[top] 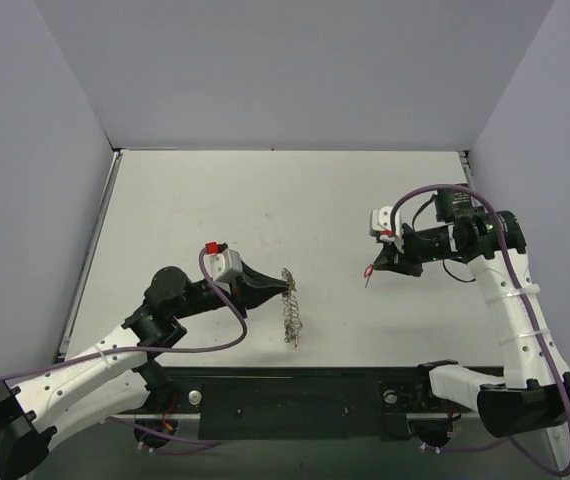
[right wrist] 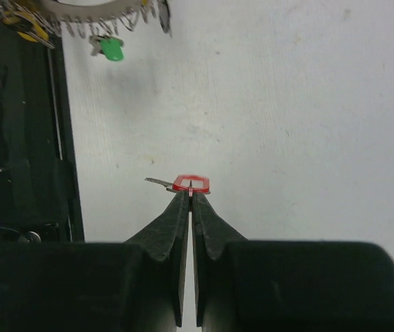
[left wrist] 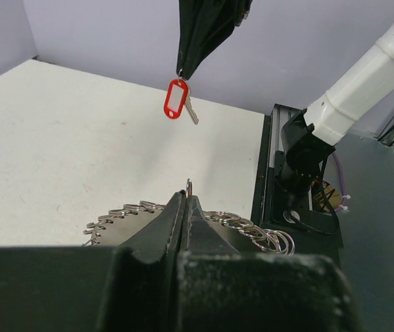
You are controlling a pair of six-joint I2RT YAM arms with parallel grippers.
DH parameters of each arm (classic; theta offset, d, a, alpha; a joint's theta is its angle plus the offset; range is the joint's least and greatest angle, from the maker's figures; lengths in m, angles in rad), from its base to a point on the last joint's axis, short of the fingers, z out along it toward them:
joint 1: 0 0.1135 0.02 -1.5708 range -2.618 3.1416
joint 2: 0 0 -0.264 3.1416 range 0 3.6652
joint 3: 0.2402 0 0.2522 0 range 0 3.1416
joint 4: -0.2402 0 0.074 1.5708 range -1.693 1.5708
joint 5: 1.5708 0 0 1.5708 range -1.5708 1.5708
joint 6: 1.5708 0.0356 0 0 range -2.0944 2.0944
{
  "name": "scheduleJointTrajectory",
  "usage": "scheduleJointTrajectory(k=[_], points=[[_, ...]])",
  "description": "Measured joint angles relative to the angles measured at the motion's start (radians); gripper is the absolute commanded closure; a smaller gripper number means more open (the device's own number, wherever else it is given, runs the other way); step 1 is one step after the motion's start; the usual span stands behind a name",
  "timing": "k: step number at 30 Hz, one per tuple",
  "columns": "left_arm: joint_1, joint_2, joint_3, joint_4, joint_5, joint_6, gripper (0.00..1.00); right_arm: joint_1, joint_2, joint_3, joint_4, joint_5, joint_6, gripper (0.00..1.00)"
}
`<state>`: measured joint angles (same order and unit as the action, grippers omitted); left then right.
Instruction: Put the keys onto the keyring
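The keyring (top: 290,308) is pinched near its far end by the clenched left fingers (top: 283,288). Its long axis is seen running near-to-far over the surface (top: 265,200). The red key (top: 369,271) is gripped by its small ring in the right fingers (top: 375,266) and held off the surface. It lies well apart from the coil, on the right arm's side. A green key (right wrist: 113,50) appears to be hung on the coil already. A sideways approach by the right arm is judged the next need.

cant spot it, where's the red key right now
In the top view the red key hangs from the shut right claw, right of centre, apart from the keyring.
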<state>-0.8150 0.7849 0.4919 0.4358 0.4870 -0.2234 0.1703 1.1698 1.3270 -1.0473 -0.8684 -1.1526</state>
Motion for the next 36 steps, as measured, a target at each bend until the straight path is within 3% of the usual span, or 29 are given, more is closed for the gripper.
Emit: scheduleJointTrajectory(k=[5,12,21,28,36], points=[[0.0,0.024,0.04,0.001,0.039,0.026,1.0,0.021,-0.013,0.06,-0.123,-0.116,-0.058,1.0],[0.0,0.09,0.055,0.02,0.101,0.062,1.0,0.042,0.042,0.18,-0.238,-0.157,-0.249,1.0],[0.003,0.234,0.145,0.102,0.157,0.15,1.0,0.196,0.09,0.28,-0.254,-0.07,-0.289,1.0],[0.029,0.264,0.142,0.169,0.167,0.195,1.0,0.34,0.041,0.229,-0.209,0.057,-0.08,1.0],[0.043,0.199,0.055,0.213,0.112,0.289,1.0,0.624,-0.082,-0.01,0.207,0.357,0.292,1.0]])
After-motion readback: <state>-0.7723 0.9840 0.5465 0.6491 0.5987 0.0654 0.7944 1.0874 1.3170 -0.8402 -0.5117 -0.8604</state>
